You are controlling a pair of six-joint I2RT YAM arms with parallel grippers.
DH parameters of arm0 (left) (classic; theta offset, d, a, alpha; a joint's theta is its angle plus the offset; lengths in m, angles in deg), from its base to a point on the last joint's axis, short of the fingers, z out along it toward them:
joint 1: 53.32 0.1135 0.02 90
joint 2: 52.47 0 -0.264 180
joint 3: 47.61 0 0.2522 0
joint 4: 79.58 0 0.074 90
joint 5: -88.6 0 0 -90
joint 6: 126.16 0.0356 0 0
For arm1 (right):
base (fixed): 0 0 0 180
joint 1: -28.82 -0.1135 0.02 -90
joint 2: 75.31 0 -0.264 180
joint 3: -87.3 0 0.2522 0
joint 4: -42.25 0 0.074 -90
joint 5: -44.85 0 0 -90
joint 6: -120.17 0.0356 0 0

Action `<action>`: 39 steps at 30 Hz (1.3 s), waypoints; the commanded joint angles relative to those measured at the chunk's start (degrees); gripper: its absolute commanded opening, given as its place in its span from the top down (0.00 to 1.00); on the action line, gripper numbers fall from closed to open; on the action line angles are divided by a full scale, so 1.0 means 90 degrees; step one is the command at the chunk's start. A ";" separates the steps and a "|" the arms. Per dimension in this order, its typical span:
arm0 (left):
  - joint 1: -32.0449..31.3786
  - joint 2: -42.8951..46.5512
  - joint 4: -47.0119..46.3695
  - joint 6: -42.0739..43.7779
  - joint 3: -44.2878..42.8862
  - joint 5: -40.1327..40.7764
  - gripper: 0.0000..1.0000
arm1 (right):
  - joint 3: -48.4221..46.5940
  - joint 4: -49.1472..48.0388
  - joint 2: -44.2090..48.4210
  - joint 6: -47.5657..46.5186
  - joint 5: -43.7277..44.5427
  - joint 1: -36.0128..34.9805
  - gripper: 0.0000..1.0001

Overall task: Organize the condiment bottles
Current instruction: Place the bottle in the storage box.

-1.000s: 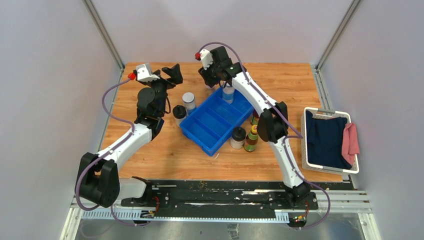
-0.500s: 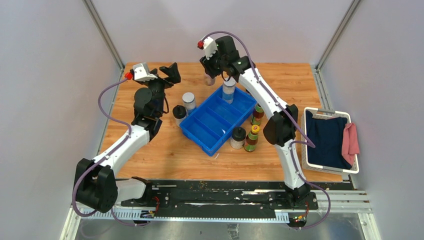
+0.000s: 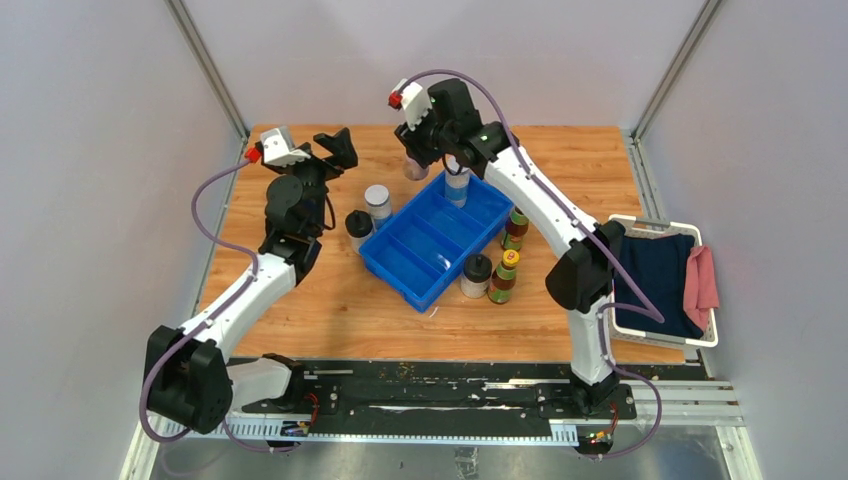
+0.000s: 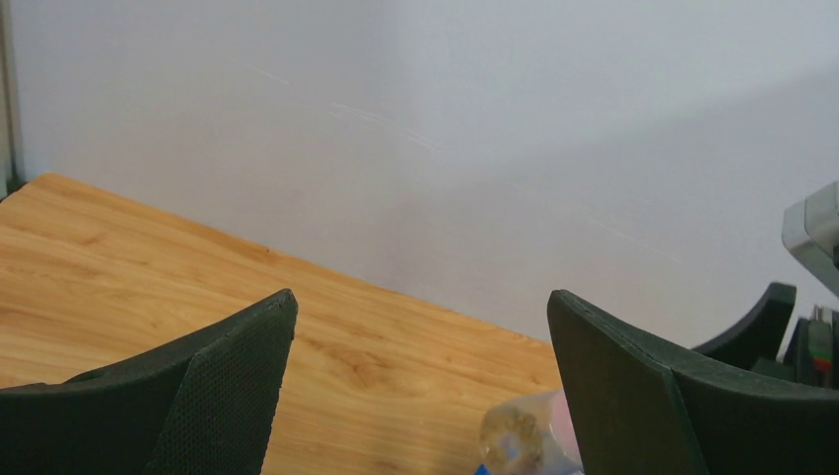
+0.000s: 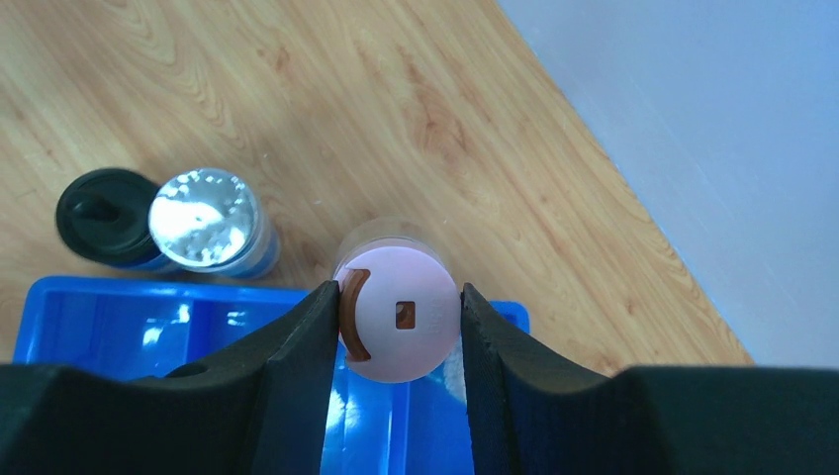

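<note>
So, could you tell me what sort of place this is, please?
Most likely a robotics lab test cell, not a kitchen: grey panel walls enclose a wooden tabletop, two arms are bolted to a black rail at its near edge, and condiment bottles stand around a blue tray.

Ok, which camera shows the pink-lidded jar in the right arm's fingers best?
Right wrist view: the pink-lidded jar sits centred, lid up, clamped between the right fingers. Top external shows only a sliver of the jar beneath them; left wrist catches a blurred piece at its bottom edge.
</note>
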 commanded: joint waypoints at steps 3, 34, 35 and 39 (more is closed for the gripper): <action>0.0041 0.0409 0.0278 -0.0125 0.0030 0.0385 0.00 | 0.1008 -0.0335 0.0980 0.0000 0.0396 -0.0440 1.00; 0.0050 0.1450 0.0834 0.0491 -0.1107 -0.0429 0.00 | 0.3266 -0.0718 0.2291 0.0445 0.1243 -0.2036 1.00; 0.0046 0.1475 0.0831 0.0543 -0.1136 -0.0473 0.00 | 0.3239 -0.0722 0.2254 0.0447 0.1239 -0.2068 1.00; 0.0048 0.1519 0.0829 0.0679 -0.1262 -0.0774 0.00 | 0.3194 -0.0728 0.2115 0.0489 0.1185 -0.2165 1.00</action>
